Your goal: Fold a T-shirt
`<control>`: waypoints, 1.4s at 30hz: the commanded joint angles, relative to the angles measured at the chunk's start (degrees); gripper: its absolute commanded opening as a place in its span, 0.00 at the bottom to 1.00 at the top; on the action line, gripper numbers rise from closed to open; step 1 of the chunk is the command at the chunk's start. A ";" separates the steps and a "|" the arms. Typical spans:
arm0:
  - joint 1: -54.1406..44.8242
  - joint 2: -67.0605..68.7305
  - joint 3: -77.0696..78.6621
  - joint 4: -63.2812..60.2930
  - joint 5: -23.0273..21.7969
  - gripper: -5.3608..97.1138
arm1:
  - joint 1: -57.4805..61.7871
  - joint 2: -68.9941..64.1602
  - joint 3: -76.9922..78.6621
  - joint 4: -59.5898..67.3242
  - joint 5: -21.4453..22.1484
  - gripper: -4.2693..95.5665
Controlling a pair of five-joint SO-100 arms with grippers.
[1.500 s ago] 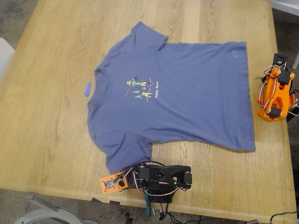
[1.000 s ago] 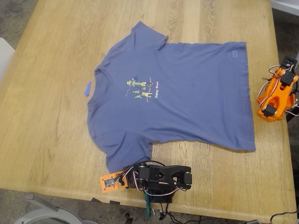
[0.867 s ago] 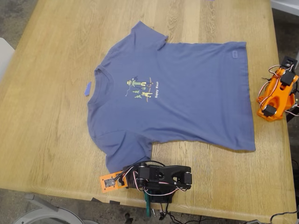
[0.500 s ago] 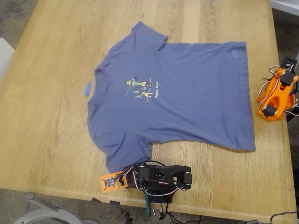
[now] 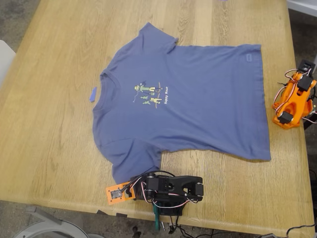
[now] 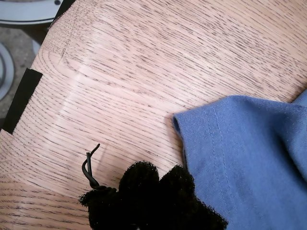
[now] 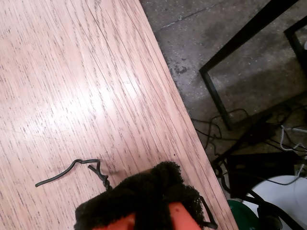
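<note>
Spread flat, chest print up, on the wooden table point(image 5: 49, 129): the T-shirt point(image 5: 198, 109), collar toward the exterior view's left, hem toward its right. One sleeve reaching toward the table's near edge in the exterior view, its hemmed corner just beside my first gripper point(image 6: 148, 196) in the first wrist view; touching or a hair apart, cannot tell. Foam-padded fingertips point(image 6: 139, 184) of that gripper bunched together over bare wood, nothing visibly between them; whether fully closed, cannot tell. Same gripper in the exterior view folded low at the near edge, a black arm point(image 5: 173, 187) with an orange part at its end.

My second gripper point(image 7: 144, 203) well apart from the shirt, over bare wood by the table's edge, floor and cables beyond. Padded tips point(image 7: 153, 184) seen only in part; open or closed, cannot tell. Orange arm point(image 5: 292, 101) at the exterior view's right, beyond the hem.

Small blue tape strip point(image 5: 93, 93) on the wood just off the collar.
</note>
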 commanded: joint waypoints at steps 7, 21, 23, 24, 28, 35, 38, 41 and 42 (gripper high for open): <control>0.09 6.33 -0.79 0.53 -0.18 0.05 | 2.55 -0.18 3.87 0.18 -0.35 0.16; 4.31 6.42 -0.79 -9.67 -15.12 0.05 | -0.09 -0.18 2.72 -6.50 -2.46 0.23; 4.83 6.42 -0.79 -14.94 -15.91 0.05 | -0.26 -0.18 1.32 -9.40 -1.76 0.25; 5.27 6.42 -0.79 -17.40 -16.61 0.05 | -1.14 -0.18 0.35 -10.55 -0.18 0.25; 7.12 6.42 -0.79 -22.94 -16.35 0.05 | -5.54 -0.18 -5.63 -13.89 5.98 0.25; 9.49 6.50 -2.20 -28.92 -12.66 0.05 | -14.59 -0.18 -15.47 -19.42 13.45 0.21; 13.01 6.50 -4.66 -29.88 -12.39 0.06 | -20.39 -0.18 -19.42 -21.27 14.77 0.20; 15.56 6.42 -7.56 -29.88 -10.20 0.14 | -26.81 -0.18 -23.64 -20.83 15.91 0.21; 16.17 6.42 -8.53 -29.62 -9.40 0.15 | -28.74 -0.18 -24.96 -20.65 16.26 0.22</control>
